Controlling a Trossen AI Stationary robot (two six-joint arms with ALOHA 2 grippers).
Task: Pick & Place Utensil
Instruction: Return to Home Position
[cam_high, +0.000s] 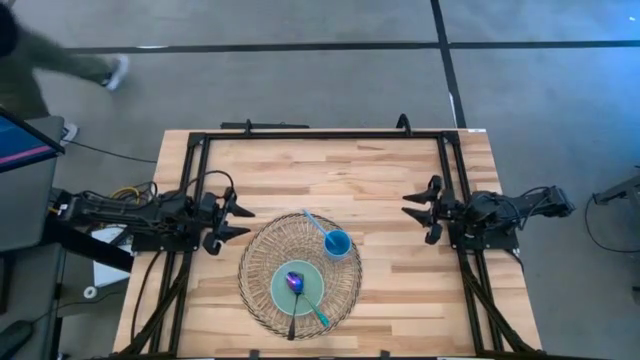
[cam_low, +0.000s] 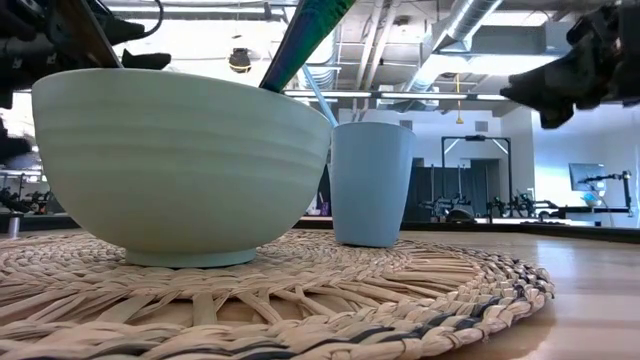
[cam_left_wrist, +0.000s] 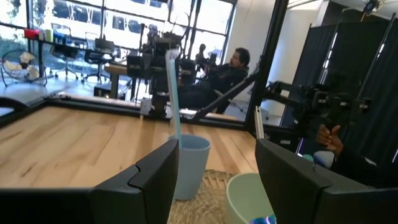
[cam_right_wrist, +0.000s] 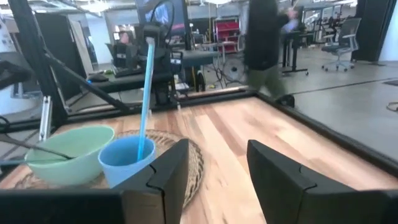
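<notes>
A woven round placemat (cam_high: 300, 275) lies mid-table. On it stand a pale green bowl (cam_high: 297, 287) and a blue cup (cam_high: 337, 243). An iridescent spoon (cam_high: 293, 282) lies in the bowl, its dark handle over the near rim, with a teal handle (cam_high: 318, 315) beside it. A light blue utensil (cam_high: 315, 225) stands in the cup and leans on its rim. My left gripper (cam_high: 240, 222) hovers open at the mat's left edge. My right gripper (cam_high: 412, 205) hovers open to the right of the cup. Both wrist views show the cup (cam_left_wrist: 189, 165) (cam_right_wrist: 127, 162) ahead of the fingers.
A black metal frame (cam_high: 320, 133) runs along the table's far edge and both sides. Bare wood (cam_high: 400, 290) lies right of the mat and toward the far edge. A person (cam_high: 60, 60) walks on the floor beyond the far-left corner; others sit in the room behind (cam_left_wrist: 230, 68).
</notes>
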